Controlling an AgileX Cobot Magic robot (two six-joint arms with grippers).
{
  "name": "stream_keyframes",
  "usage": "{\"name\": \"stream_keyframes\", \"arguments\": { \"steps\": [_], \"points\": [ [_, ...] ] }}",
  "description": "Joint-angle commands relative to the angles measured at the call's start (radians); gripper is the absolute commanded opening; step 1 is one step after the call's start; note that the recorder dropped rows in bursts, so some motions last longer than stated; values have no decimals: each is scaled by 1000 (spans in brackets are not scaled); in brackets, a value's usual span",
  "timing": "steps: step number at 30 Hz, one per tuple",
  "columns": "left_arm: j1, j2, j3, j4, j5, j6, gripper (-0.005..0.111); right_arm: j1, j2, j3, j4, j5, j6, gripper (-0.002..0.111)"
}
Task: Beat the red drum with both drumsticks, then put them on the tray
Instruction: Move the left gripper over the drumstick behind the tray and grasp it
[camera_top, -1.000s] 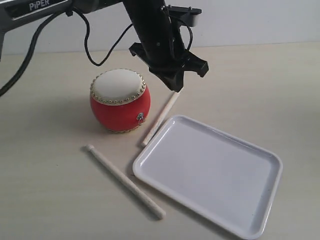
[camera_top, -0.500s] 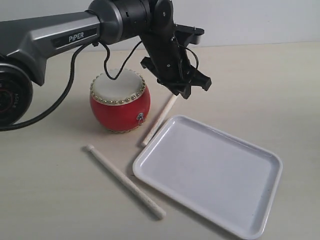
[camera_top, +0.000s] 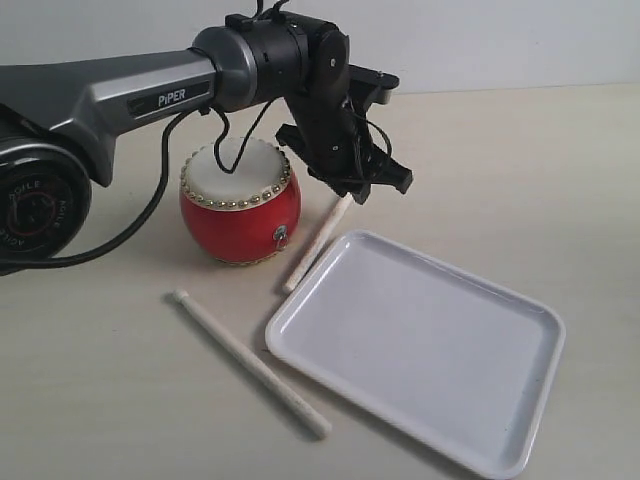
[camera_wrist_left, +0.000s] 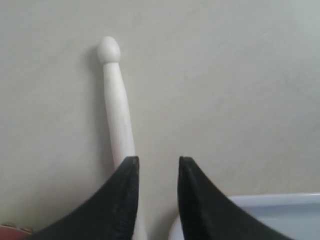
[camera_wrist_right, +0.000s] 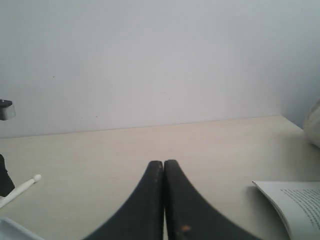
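Note:
The red drum stands upright on the table left of the white tray. One drumstick lies between drum and tray, its far end under my left gripper. In the left wrist view this drumstick runs beneath one finger of the open left gripper, and nothing sits between the jaws. The other drumstick lies in front of the drum, near the tray's corner. My right gripper is shut and empty, away from these things and outside the exterior view.
An open booklet lies on the table near the right gripper. A plain wall closes off the table's far edge. The left arm's black cable hangs beside the drum.
The left arm has swung down into view and lowered its gripper over the far end of the drumstick by the tray. Its jaws have widened. The sticks, drum and tray lie as before.

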Motion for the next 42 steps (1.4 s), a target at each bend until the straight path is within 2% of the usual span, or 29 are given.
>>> {"name": "stream_keyframes", "arguments": {
  "steps": [1,11,15,17,25,42],
  "points": [
    [-3,8,-4,3,-13,-15,29,-5,-6,5,0,-6,-3,0],
    [-3,19,-4,5,-55,-11,29,-5,-6,5,0,-6,-3,0],
    [-3,31,-4,5,-68,-3,46,-5,-6,5,0,-6,-3,0],
    [-3,32,-4,6,-88,5,50,-5,-6,5,0,-6,-3,0],
    [-3,36,-4,10,-164,13,50,-5,-6,5,0,-6,-3,0],
    [-3,66,-4,60,-228,4,50,-5,-6,5,0,-6,-3,0]
  ]
}}
